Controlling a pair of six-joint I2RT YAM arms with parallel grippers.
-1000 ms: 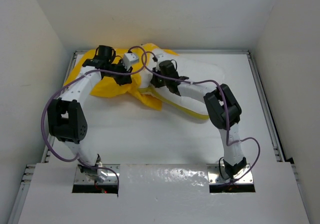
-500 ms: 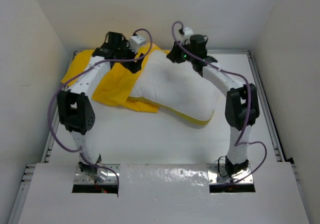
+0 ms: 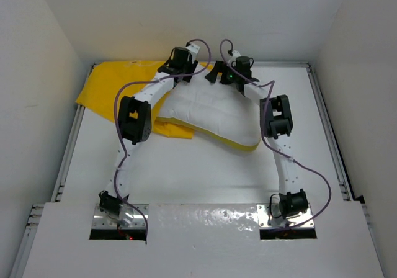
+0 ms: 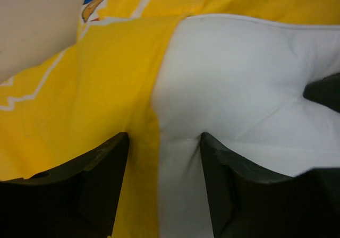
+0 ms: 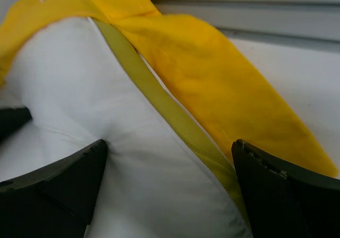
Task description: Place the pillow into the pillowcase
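Some pillowcase (image 3: 111, 89) hidden under pillow (image 3: 211, 110)

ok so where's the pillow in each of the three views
Top view: the pillow lies centre, slightly toward the far side.
Left wrist view: the pillow fills the right half.
Right wrist view: the pillow fills the left and lower middle.
Shared landmark: the yellow pillowcase, left of the pillow in the top and left wrist views, upper right in the right wrist view.
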